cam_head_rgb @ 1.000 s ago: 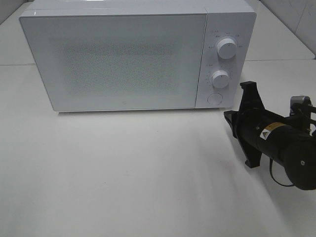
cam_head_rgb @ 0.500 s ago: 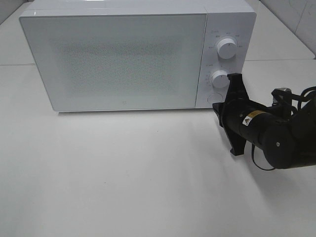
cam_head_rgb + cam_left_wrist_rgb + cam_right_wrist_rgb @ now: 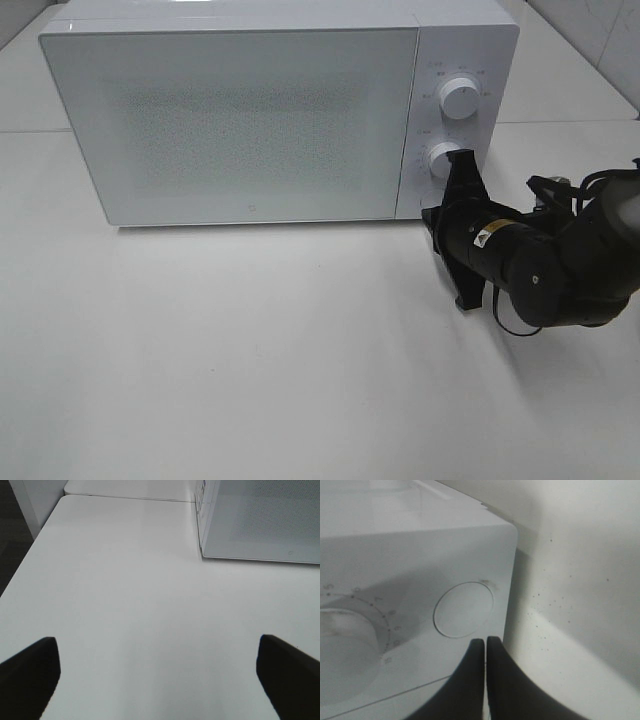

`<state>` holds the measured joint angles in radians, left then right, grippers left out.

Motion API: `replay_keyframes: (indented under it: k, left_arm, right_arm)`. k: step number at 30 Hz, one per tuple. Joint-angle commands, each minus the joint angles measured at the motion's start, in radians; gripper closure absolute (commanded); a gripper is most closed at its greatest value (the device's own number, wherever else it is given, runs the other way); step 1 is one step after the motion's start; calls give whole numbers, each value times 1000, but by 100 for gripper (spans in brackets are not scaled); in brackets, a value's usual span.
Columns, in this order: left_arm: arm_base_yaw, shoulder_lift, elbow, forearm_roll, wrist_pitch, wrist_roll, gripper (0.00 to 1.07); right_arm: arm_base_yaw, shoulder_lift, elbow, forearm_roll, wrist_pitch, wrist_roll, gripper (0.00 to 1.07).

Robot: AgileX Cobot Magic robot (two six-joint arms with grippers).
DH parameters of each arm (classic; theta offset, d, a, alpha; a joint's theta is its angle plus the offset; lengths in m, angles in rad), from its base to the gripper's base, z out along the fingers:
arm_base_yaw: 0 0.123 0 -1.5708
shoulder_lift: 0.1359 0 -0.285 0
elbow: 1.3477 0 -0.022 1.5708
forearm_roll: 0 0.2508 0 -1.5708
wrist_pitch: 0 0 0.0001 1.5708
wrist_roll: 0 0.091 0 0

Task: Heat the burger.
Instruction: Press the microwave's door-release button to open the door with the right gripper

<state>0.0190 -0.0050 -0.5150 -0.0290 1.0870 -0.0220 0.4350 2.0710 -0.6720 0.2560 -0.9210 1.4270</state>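
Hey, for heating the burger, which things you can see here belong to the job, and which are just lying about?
Part of the job:
- microwave, door closed
- its round button
- upper dial and lower dial
- right gripper, shut, tips close by that button
(No burger in view.)

Just there:
- left gripper, open above the table

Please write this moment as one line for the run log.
microwave: door closed | right gripper: shut, tips near round button | left gripper: open, empty, over table | burger: not in view
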Motion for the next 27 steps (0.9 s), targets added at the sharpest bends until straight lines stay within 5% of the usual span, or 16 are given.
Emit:
replay_keyframes:
  k: [1,27]
  left_arm:
    - [1,-17,0,1,-16,2,4]
    - [1,-17,0,1,-16,2,4]
  right_arm:
    - [-6,1,-29,32,24,-63,107]
    - [-41,31,-73,-16,25,-59,107]
